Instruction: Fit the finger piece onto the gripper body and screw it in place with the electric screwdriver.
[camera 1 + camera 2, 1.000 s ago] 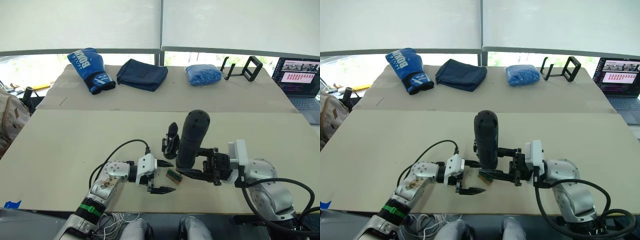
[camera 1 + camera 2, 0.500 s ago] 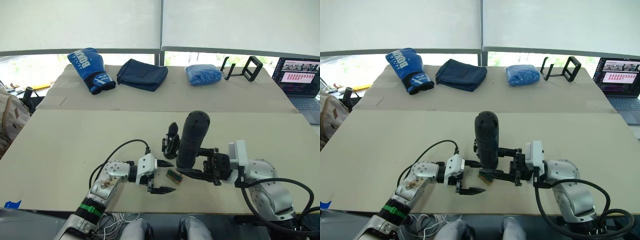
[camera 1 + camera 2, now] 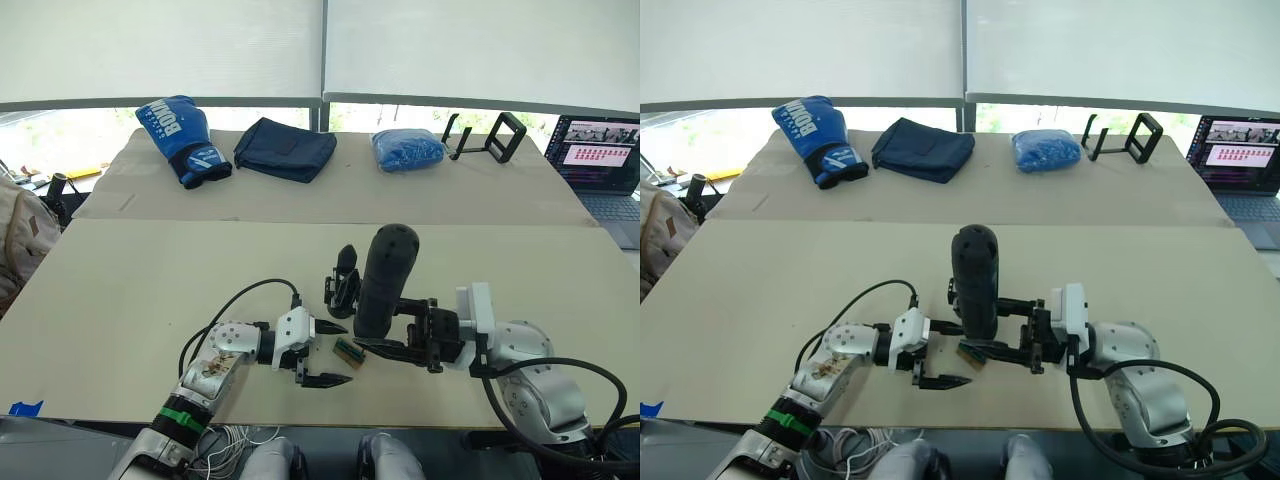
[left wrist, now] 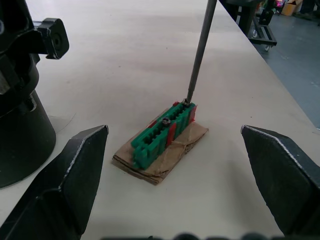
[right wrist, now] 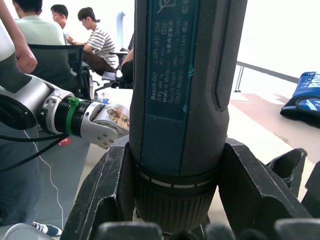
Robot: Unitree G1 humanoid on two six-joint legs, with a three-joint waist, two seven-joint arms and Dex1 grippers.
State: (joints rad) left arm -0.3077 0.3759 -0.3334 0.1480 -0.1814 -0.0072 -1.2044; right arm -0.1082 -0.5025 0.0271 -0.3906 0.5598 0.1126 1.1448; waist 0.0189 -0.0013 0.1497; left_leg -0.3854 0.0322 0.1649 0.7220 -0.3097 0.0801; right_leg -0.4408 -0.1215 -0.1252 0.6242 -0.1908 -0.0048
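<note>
A small green ridged block (image 4: 164,134) on brown card holds a silvery screw; the thin metal bit of the electric screwdriver (image 3: 383,281) touches its end. The right gripper (image 3: 385,330) pinches the upright, thick dark cylinder. The left gripper (image 3: 328,354) lies spread wide and empty around the block. The gripper body (image 3: 341,285) stands on the beige counter (image 3: 150,290) just behind.

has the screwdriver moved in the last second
Yes, barely: the electric screwdriver in the right claw has sunk slightly, its rounded top now lower against the seam between the tables behind it.
</note>
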